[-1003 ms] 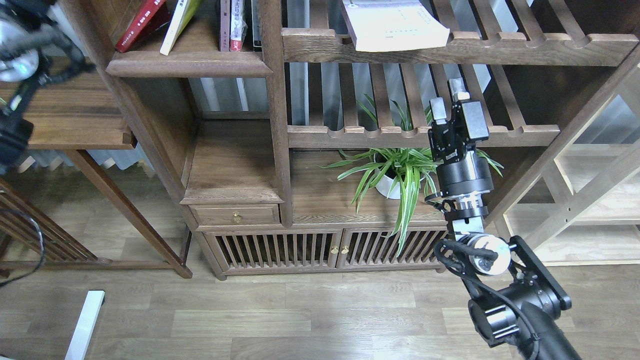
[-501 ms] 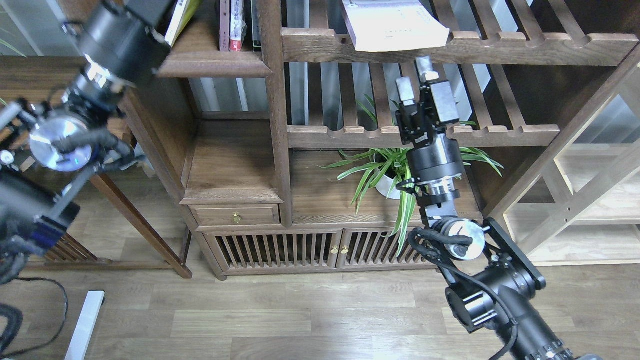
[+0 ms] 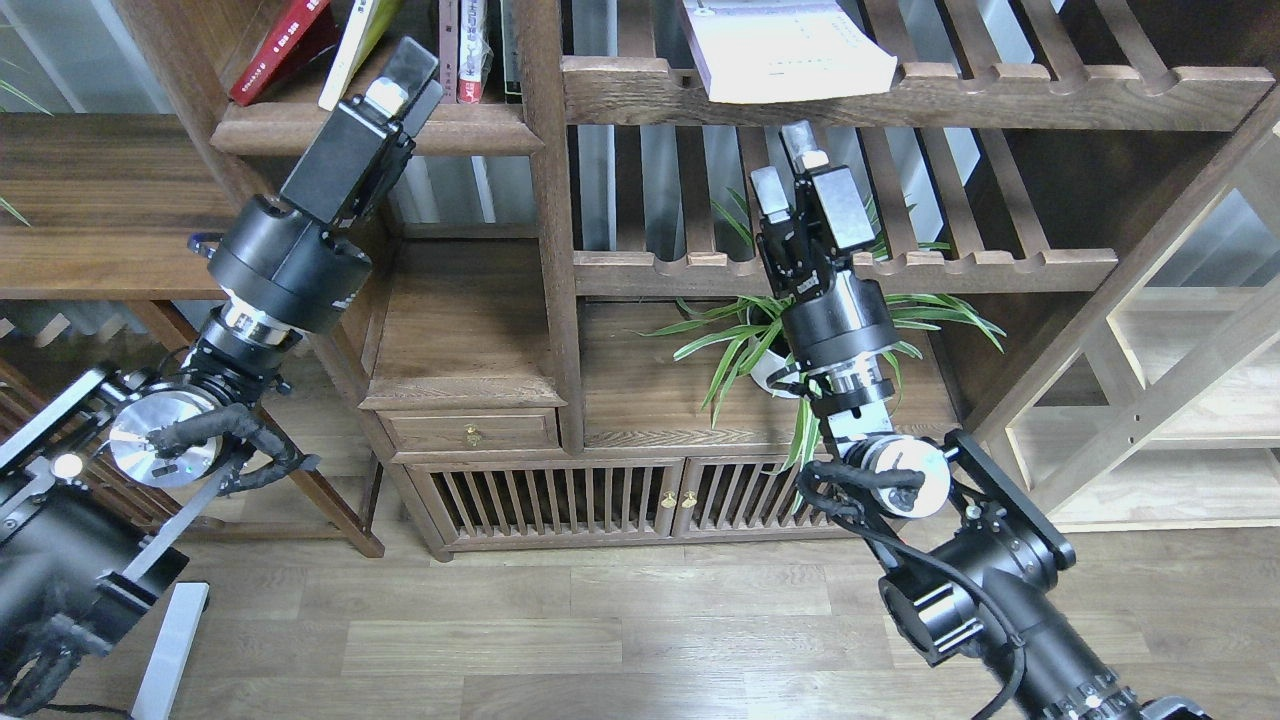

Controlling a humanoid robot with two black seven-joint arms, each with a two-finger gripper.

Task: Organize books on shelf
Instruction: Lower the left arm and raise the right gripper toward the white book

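Your left gripper (image 3: 405,75) has swung down to the shelf (image 3: 375,135) beneath the leaning yellow-green book (image 3: 352,50), fingers indistinguishable; your right gripper (image 3: 787,168), fingers apart, has shifted leftward, empty.

I see the shelf (image 3: 470,132), a solid dark board with a rounded front edge, just left of the bookcase post (image 3: 545,220). On it, farthest from the post, a red book (image 3: 282,50) leans right. Beside it a yellow-green book (image 3: 355,45) leans the same way. Closest to the post a few more books (image 3: 472,50) stand upright. Right of the post, at about the same height, a slatted rack (image 3: 900,95) carries a white book (image 3: 790,50) lying flat, one corner over the front rail. Below that, right of the post, a lower board (image 3: 650,400) holds a potted plant (image 3: 790,340).
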